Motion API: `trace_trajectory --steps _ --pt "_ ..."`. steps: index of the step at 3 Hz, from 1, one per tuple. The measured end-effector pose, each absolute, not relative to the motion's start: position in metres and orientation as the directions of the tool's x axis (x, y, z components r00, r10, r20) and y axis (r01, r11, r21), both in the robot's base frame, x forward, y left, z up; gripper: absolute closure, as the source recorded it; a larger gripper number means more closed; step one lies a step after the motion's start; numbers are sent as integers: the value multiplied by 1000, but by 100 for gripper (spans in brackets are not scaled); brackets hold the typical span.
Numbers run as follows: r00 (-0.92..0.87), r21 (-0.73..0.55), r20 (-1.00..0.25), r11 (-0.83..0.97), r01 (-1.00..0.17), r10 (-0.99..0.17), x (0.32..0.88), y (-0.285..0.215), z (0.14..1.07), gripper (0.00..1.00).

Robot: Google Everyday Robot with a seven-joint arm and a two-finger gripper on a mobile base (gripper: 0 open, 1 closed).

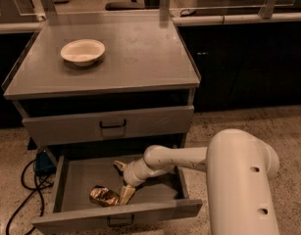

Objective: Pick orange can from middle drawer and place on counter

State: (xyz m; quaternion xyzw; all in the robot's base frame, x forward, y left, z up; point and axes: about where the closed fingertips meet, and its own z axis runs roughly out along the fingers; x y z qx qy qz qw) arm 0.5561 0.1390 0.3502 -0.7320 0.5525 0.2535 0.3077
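The counter (140, 58) is a flat grey metal top. A white bowl (83, 51) sits on it left of the middle. Under the counter there is a closed grey drawer front (155, 122) with a black handle.

Below that, the middle drawer (58, 186) is pulled out over the floor (258, 124). The floor is pale and speckled. Black cables (23, 192) lie on it to the left of the drawer, next to a small blue thing (43, 161). Behind the cabinet are dark cupboards (243, 62) with a long pale worktop (238, 19) on top.

The orange can (104, 196) lies on its side in the middle drawer, close to the front wall and a bit to the left. It looks shiny and dented. The print on it is too small to read.

The white arm (189, 158) reaches into the drawer from the right. The gripper (120, 181) is low inside the drawer, just right of the can. Its two fingers are spread wide apart and hold nothing. One finger points toward the back of the drawer. The other finger (126, 194) points down, right beside the can.
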Motion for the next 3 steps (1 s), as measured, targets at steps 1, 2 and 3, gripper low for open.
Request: trace_trajectory --steps 1,2,3 --pt "300 -243 -680 -181 -953 -669 549 142 364 0" --pt "300 -242 -680 -181 -953 -669 549 142 364 0" --pt "283 -203 -680 -197 -959 -677 527 154 366 0"
